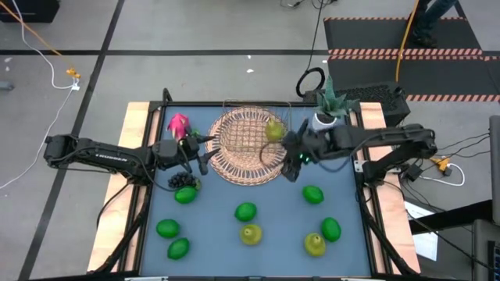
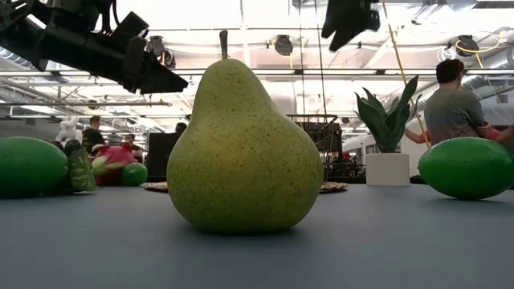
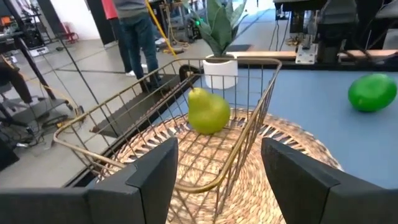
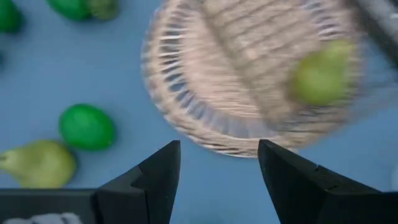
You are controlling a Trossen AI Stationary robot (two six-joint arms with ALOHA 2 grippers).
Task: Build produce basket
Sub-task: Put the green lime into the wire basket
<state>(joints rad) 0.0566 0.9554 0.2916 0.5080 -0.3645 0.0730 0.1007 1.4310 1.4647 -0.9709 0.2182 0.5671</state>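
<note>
The copper wire basket [image 1: 248,125] stands on a round woven mat [image 1: 248,152] at the table's far middle, with one yellow-green pear [image 1: 274,129] inside it. My left gripper [image 1: 205,154] is open at the mat's left edge, roughly level, and the basket's near corner [image 3: 214,180] shows ahead between its fingers, which touch nothing. My right gripper [image 1: 292,165] is open and empty above the mat's right edge, slanting down [image 4: 219,146]. A pink dragon fruit [image 1: 179,125] and a grape bunch [image 1: 182,180] lie beside the left arm. Several limes, such as [image 1: 246,211], and two pears [image 1: 250,233] [image 1: 314,244] rest on the blue table.
A potted plant [image 1: 330,105] in a white pot stands at the far right, behind the right arm. Loose limes [image 1: 312,194] [image 1: 185,195] lie close to the mat's near side. In the low view one pear [image 2: 245,148] stands near the table's near edge. People stand in the room beyond.
</note>
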